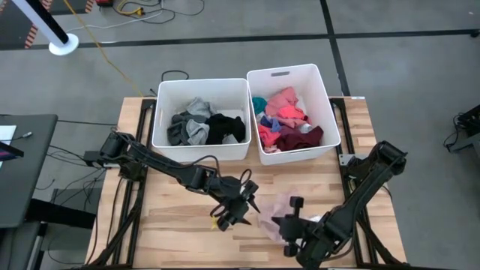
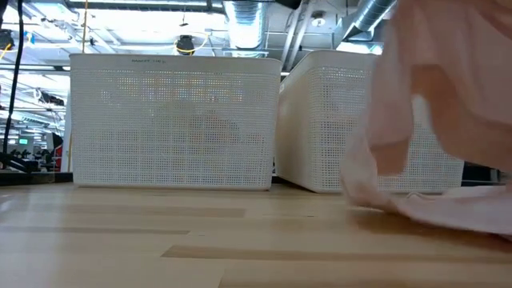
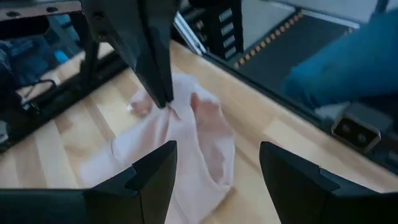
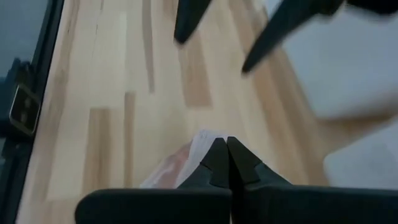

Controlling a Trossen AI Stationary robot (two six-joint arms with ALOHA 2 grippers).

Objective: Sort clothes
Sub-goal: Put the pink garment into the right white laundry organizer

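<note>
Evidently the pale pink garment (image 1: 279,211) is the piece in hand: it lies on the bare wood in the lower middle of the high view, just below the two bins and apart from both, and in the low view (image 2: 432,120) it is seen drawn up at the right edge of the frame, its hem trailing on the boards, which suggests it is being lifted by a pinch near its top. That pinch is made by the right gripper (image 4: 226,163), whose fingers are pressed together with pink fabric showing at their tips; a small fold is taken, probably so that the cloth hangs free and can be carried. The left gripper (image 3: 217,168) is held just beside the garment with its fingers partly open and empty, seemingly kept ready to assist or to stay clear. Above, the sorting so far is shown by the contents: dark and grey clothes (image 1: 201,127) are gathered in the left bin (image 1: 160,112), while pink, red and maroon clothes (image 1: 288,118) are heaped in the right bin (image 1: 328,112). By colour, the pink piece would be judged to belong in the right bin. The table (image 1: 172,225) is otherwise bare of garments, so the task appears nearly done.
</note>
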